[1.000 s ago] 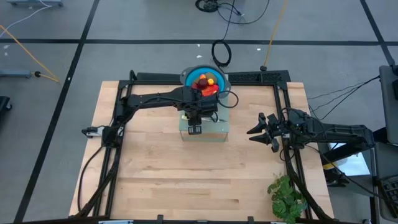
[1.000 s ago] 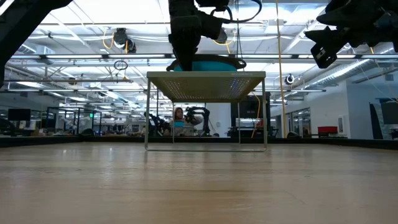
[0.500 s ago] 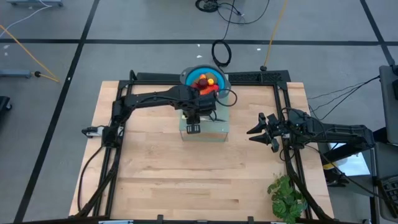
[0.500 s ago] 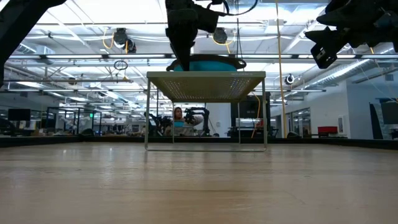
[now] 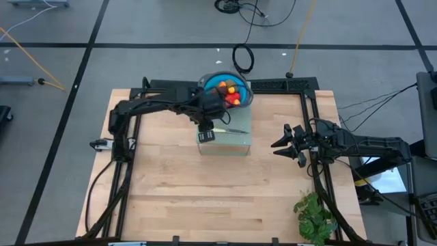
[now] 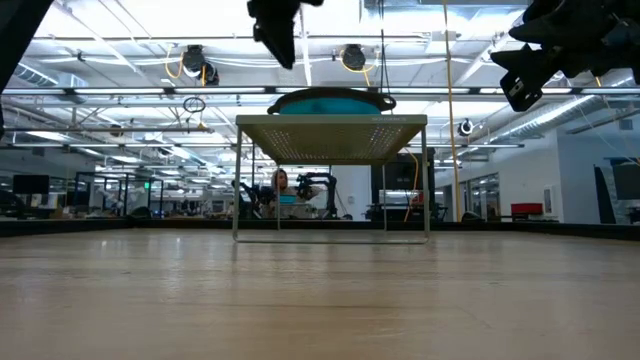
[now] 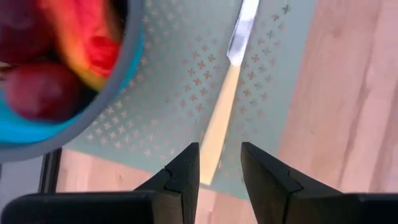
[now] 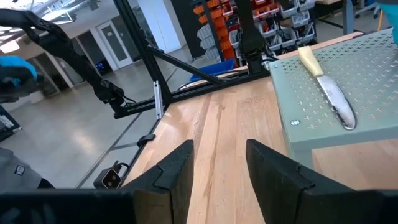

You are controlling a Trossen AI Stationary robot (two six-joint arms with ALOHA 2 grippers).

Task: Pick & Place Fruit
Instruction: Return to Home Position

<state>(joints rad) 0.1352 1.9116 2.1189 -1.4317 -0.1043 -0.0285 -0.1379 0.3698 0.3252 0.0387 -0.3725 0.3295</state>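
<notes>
Now, fruit [image 7: 37, 93] inside the blue bowl [image 7: 25, 134] on the shelf [image 7: 168, 81], knife [image 7: 224, 112] alongside.

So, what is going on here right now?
The fruit lies piled in the blue bowl, which stands on the pale green shelf at the far side of the table. A pale-handled knife lies flat on the shelf beside the bowl. The left tool hovers above the shelf, open and empty, with the knife just beyond its fingertips. The right tool waits above the right side of the table, open and holding nothing.
</notes>
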